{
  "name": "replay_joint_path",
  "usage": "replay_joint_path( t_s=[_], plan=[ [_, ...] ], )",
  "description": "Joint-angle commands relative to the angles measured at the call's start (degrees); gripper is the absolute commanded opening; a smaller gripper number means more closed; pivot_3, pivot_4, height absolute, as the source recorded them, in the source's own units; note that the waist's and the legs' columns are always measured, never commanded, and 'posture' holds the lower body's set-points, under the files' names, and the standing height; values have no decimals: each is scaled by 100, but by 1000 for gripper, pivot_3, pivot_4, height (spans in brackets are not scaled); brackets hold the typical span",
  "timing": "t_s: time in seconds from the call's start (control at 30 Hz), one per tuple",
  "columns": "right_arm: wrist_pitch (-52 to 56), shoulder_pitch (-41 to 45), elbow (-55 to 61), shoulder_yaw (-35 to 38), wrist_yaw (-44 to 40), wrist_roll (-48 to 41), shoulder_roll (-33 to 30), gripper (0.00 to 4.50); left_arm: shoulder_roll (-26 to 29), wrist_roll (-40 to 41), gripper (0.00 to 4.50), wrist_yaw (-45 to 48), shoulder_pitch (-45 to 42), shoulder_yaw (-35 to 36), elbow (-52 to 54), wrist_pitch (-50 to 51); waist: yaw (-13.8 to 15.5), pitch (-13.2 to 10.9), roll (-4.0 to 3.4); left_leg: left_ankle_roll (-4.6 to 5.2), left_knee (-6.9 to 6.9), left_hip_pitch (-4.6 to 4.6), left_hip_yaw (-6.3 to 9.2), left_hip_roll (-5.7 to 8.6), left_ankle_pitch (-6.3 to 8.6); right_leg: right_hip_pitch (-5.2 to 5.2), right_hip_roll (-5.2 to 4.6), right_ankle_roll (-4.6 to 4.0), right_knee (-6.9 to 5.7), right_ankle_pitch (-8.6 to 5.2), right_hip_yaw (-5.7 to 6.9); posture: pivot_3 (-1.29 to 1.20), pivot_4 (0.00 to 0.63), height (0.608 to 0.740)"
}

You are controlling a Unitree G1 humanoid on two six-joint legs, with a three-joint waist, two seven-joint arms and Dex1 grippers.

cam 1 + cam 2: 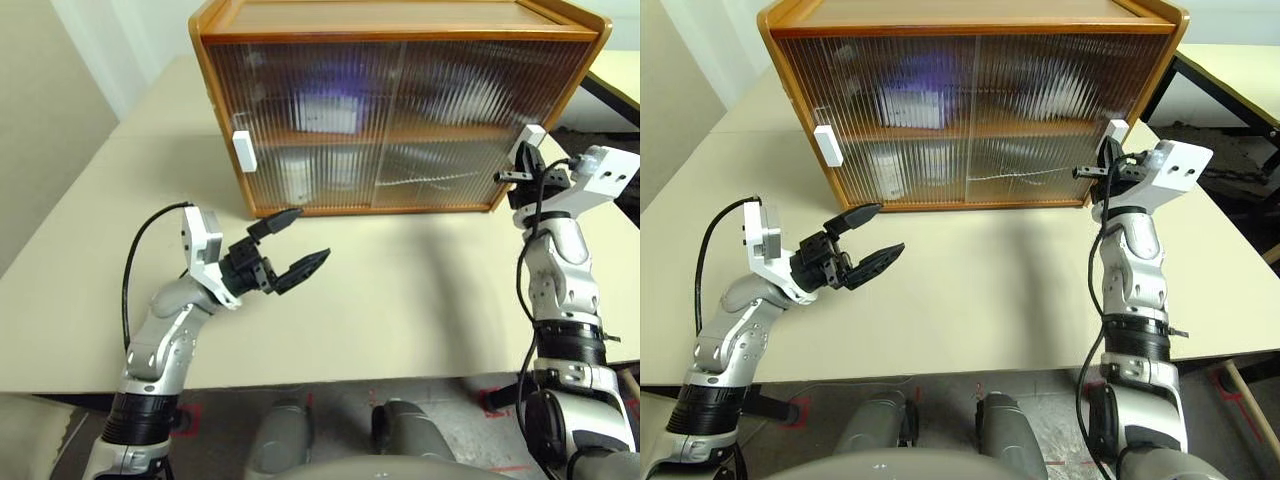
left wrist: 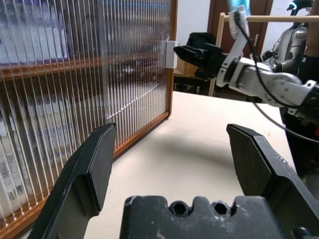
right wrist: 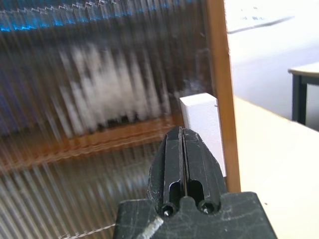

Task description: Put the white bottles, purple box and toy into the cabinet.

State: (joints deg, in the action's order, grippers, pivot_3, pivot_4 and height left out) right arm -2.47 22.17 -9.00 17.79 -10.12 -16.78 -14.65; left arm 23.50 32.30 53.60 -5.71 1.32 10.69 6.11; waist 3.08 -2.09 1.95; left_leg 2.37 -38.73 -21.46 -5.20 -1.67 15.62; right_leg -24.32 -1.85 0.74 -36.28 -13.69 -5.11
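Observation:
The cabinet stands at the back of the table with both ribbed sliding doors shut. Behind the left door, a pale purple-white blur on the upper shelf looks like the purple box. A white upright blur below it looks like one of the white bottles. The toy is hidden behind the ribbed panes. My right gripper is shut and empty, its tip right beside the right door's white handle at the cabinet's right edge. My left gripper hovers open and empty over the table, in front of the left door.
The left door's white handle sits at the cabinet's left edge. The beige table stretches between my arms, and its front edge is close to me. A second table stands to the right, behind the cabinet.

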Motion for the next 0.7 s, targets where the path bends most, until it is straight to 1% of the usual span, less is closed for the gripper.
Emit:
replay_joint_path(
  t_s=[0.03, 0.07, 0.17, 0.23, 0.27, 0.3, 0.4, 0.5, 0.53, 0.63, 0.7],
  plan=[
    [-45, -329, 549, -342, -305, 2, 87, 27, 167, -28, 4500, 114, 77, 199, -84, -95, -30, 0, 0, 0, 2, 1, 0, 0, 0, 0, 0, 1, -2, -2, 0, 197, 11, 740],
    [-50, -450, 649, -454, -437, 2, 92, 27, 211, -25, 4500, 126, 114, 249, -104, -109, -50, 0, 0, 0, 3, 1, 2, -1, 0, 0, 0, 8, -3, -8, 1, 209, 19, 740],
    [-177, -721, 767, -654, -789, 8, 70, 696, 270, -43, 4500, 116, 209, 364, -156, -169, -72, -4, 1, 0, 4, 7, -1, -1, 0, 2, -2, 14, -5, -13, 0, 215, 21, 740],
    [-639, -1177, 752, -823, -1594, -166, -42, 1364, 297, -259, 4500, -112, 328, 544, -288, -340, -56, -6, 6, 0, 4, 8, -1, -1, 0, 3, -4, 15, -5, -13, 1, 233, 26, 740],
    [-771, -1413, 686, -831, -1984, -308, -117, 1687, 319, -393, 4500, -305, 378, 653, -377, -379, -40, -12, 16, 0, 5, 11, 1, -1, 0, 6, -4, 16, -4, -17, 4, 236, 27, 740],
    [-824, -1578, 587, -760, -2261, -500, -162, 2110, 331, -531, 4500, -524, 406, 744, -464, -378, -15, -17, 22, -1, 9, 16, 4, -1, 1, 12, -5, 17, -4, -22, 6, 244, 29, 740],
    [-733, -1735, 33, -426, -2665, -901, -292, 3258, 319, -827, 4500, -1017, 417, 925, -675, -374, 33, -45, 25, -1, 10, 18, 11, 0, 1, 16, -10, 16, -5, -25, 11, 251, 31, 740],
    [-751, -1719, -1039, 51, -3014, -1184, -545, 4401, 56, -1023, 4500, -2012, 363, 1340, -1021, -290, 108, -54, 37, -8, 7, 22, 3, 0, 5, 21, -19, 14, 1, -17, 10, 262, 33, 740],
    [-813, -1714, -1320, 173, -3128, -1249, -594, 4459, 11, -1109, 4500, -2251, 365, 1407, -1086, -270, 127, -60, 48, -26, 8, 26, 3, 0, 15, 23, -23, 15, 2, -16, 11, 267, 33, 740],
    [-1053, -1608, -2078, 509, -3480, -1382, -716, 4459, -98, -1337, 4500, -2770, 371, 1481, -1104, -258, 180, -68, 60, -30, 12, 23, 8, -7, 17, 20, -27, 13, 4, -13, 15, 276, 30, 740],
    [-1177, -1387, -2714, 787, -3779, -1529, -892, 4459, -191, -1346, 4500, -3024, 395, 1524, -1069, -145, 197, -68, 61, -30, 29, 24, 4, -6, 17, 15, -23, 9, 6, -12, 12, 276, 26, 740]
  ],
)
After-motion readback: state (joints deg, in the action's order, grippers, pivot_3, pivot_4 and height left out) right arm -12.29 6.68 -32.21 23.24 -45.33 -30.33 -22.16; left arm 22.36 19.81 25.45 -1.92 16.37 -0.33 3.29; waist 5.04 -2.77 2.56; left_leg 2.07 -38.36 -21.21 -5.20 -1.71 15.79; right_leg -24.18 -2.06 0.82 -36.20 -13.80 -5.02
